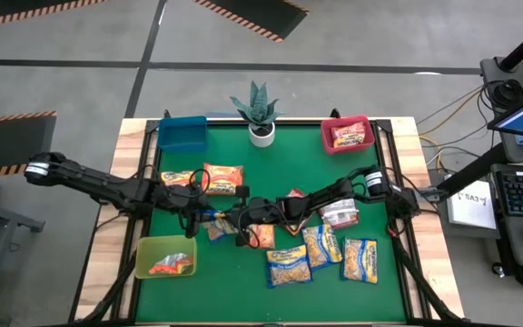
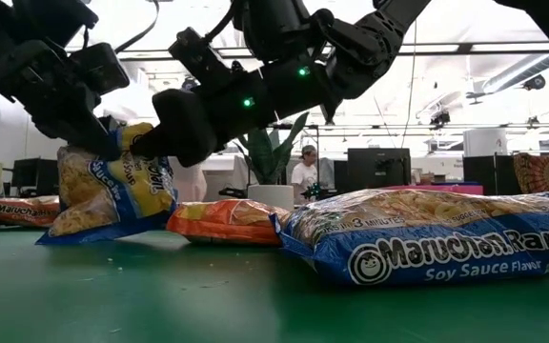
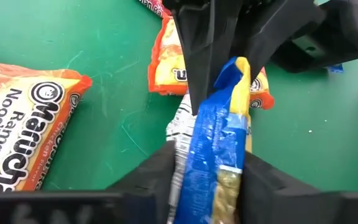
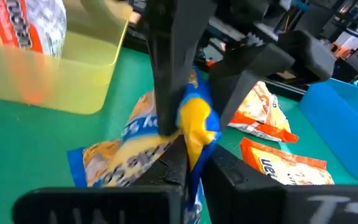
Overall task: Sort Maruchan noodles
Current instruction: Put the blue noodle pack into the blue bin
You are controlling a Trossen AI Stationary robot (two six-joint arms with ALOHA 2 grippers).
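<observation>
the blue-edged yellow packet (image 1: 216, 227) stands on edge mid-table, long axis upright, clamped by the right arm: left pincer (image 1: 192, 218) still closing around it and right pincer (image 1: 240, 216) grasping its top seam.

We see the table (image 1: 271, 300) from above with a potted plant (image 1: 260, 113) at the middle of its far edge, one bin (image 1: 182, 133) to the plant's left and another bin (image 1: 348, 135) to its right holding a noodle packet (image 1: 350, 137). A third bin (image 1: 165, 257) sits near the left front with a packet (image 1: 172, 265) in it. The left gripper (image 1: 209, 216) and right gripper (image 1: 240, 218) meet at mid-table over a soy sauce packet (image 2: 112, 191). Three packets (image 1: 323, 256) lie side by side right of them.
</observation>
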